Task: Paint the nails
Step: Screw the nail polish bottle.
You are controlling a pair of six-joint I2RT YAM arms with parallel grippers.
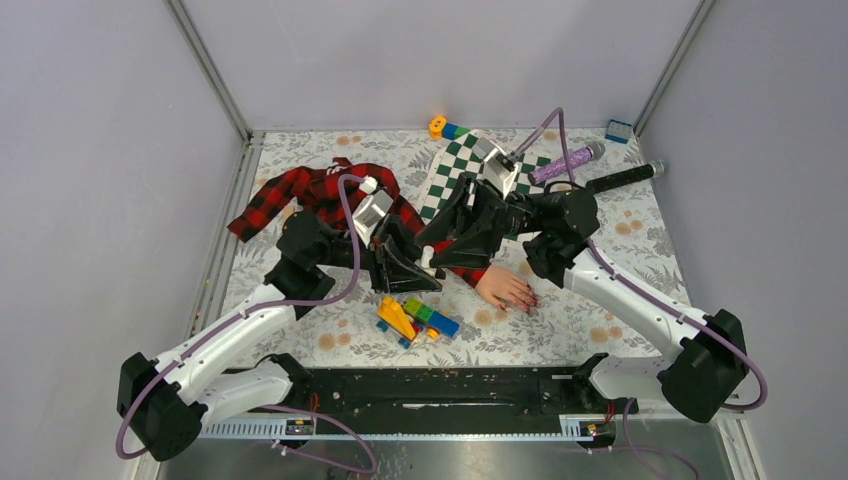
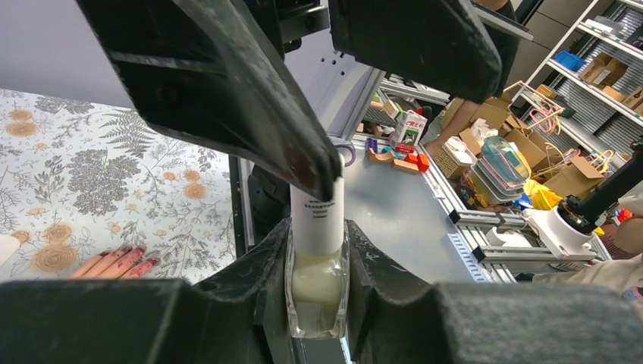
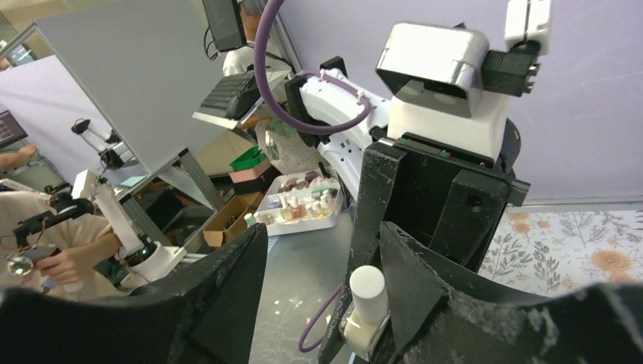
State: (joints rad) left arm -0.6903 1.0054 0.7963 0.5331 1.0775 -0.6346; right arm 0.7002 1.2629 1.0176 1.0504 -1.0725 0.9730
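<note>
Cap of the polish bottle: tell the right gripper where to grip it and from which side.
Grip the white cap across its round sides, coming in from the cap's end. The left gripper clamps the bottle's glass body on both sides, so only the cap stands free. The right gripper is open, and the cap seems to sit between its fingers, nearer one of them; centre it first.

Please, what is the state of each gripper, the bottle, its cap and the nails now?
left gripper: shut on the nail polish bottle.
right gripper: open, one finger on each side of the cap.
nail polish bottle: closed, pale liquid inside.
cap: on the bottle.
mannequin hand: lying flat, palm down.
nails: dark red.
</note>
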